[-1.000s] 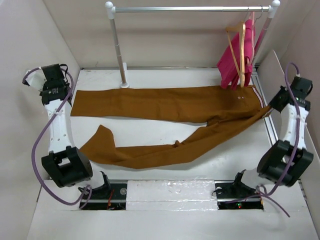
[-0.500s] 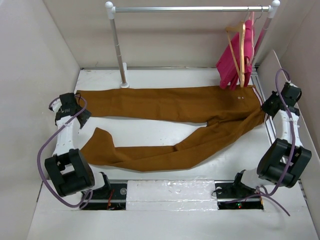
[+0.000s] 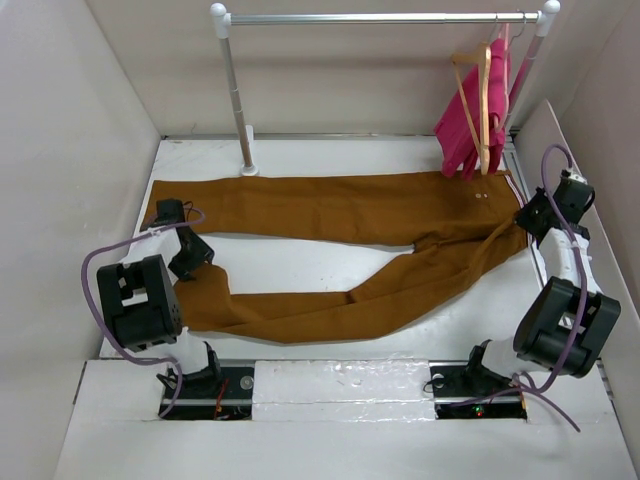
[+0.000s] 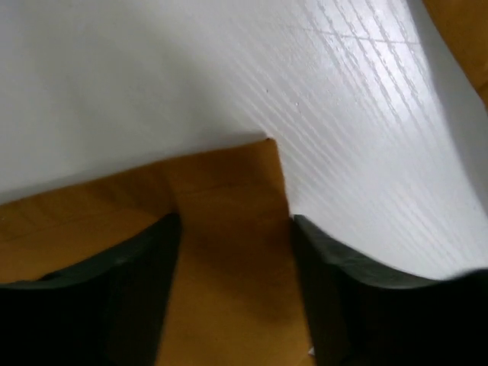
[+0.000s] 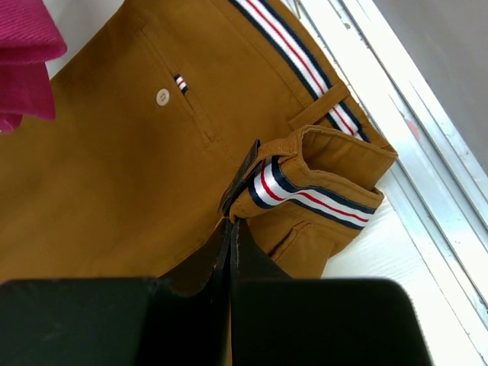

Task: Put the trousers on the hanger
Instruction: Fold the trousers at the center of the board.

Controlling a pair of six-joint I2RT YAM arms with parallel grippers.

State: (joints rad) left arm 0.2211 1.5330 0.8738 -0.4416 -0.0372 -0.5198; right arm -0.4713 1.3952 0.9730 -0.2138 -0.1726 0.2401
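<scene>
Left claw (image 4: 232, 305): I see it open, jaws either side of the near leg's cuff corner. Cloth lies between them, not gripped; I judge it is set to pinch.
Right claw (image 5: 231, 236): closed tight on a bunched fold of striped waistband at the table's (image 3: 300, 262) right edge, probably to anchor that end.
Trousers (image 3: 340, 208): flat across the table, waist right, cuffs at the left edge.
Hanger (image 3: 486, 100): on the rail (image 3: 380, 18) over the far right corner, well apart from both claws.

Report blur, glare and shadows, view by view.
Left wrist: left gripper dark and blurred, sheen streaking the table. Right wrist: trousers sharp, right gripper a black silhouette. Top external: even light, faint glare on the white front strip.
</scene>
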